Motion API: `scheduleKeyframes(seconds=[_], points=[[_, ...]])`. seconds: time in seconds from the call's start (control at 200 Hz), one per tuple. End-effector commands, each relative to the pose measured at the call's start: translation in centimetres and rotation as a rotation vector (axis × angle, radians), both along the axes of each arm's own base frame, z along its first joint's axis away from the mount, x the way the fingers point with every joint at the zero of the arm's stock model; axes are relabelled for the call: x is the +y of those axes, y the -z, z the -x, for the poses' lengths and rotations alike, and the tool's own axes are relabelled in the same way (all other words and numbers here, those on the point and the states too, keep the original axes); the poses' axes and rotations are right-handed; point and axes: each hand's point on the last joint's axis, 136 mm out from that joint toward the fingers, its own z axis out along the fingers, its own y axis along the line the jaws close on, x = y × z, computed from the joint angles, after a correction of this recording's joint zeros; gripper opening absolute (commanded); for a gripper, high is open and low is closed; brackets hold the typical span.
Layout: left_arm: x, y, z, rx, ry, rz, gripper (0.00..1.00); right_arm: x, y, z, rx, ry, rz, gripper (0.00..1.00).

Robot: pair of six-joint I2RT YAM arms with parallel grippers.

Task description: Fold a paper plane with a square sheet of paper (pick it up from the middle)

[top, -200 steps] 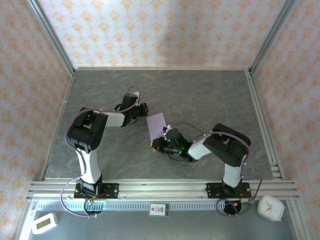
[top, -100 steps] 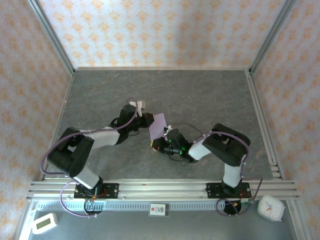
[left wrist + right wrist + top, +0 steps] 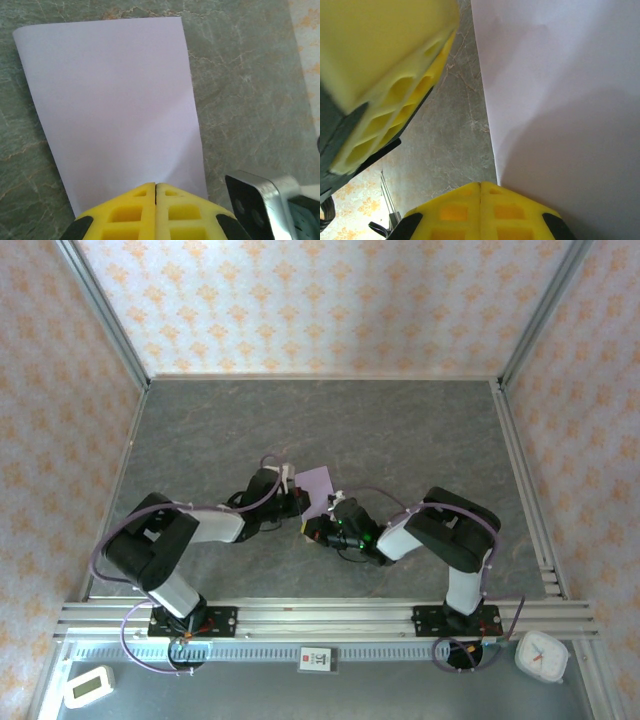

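Paper sheet point(image 3: 316, 483) lies flat on tabletop point(image 3: 400, 430), mid-frame in top view, looks folded to a rectangle. Left hand point(image 3: 156, 192) and right hand point(image 3: 480, 192) both have tips pressed together at its lower edge, can't tell if either pinches it. Risk: two hands crowding one edge, so a sideways nudge could skew the sheet, wreck the crease, or the hands clip each other.

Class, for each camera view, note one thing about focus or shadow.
Top view: sharp, evenly lit. Left wrist view: paper crisp, faint shadow fanning from the left gripper. Right wrist view: yellow finger at upper left blurred; shadow darkens the paper by the right gripper.
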Motion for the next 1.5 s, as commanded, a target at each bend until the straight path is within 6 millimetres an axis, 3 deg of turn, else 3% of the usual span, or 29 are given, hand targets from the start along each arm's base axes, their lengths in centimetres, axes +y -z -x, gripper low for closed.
scheduleKeyframes(seconds=[0.0, 0.325, 0.711, 0.961, 1.206, 1.491], points=[[-0.4, 0.0, -0.8, -0.006, -0.008, -0.032, 0.00, -4.3, 7.8, 3.8, 0.206, -0.008, 0.249, 0.00], [0.2, 3.0, -1.2, 0.073, -0.017, -0.154, 0.00, -4.4, 8.0, 4.0, 0.224, -0.001, 0.245, 0.00], [3.1, 6.4, -1.6, 0.133, -0.084, -0.363, 0.00, -5.5, 8.7, 4.6, 0.248, 0.029, 0.257, 0.00], [4.0, 6.1, -3.2, 0.101, -0.123, -0.364, 0.00, -6.5, 9.6, 5.3, 0.273, 0.042, 0.269, 0.00], [6.5, 5.1, -6.1, 0.072, -0.177, -0.357, 0.00, -7.0, 9.9, 5.6, 0.281, 0.052, 0.276, 0.00], [9.4, 5.8, -9.0, 0.080, -0.255, -0.378, 0.00, -7.2, 9.9, 5.7, 0.285, 0.059, 0.277, 0.00]])
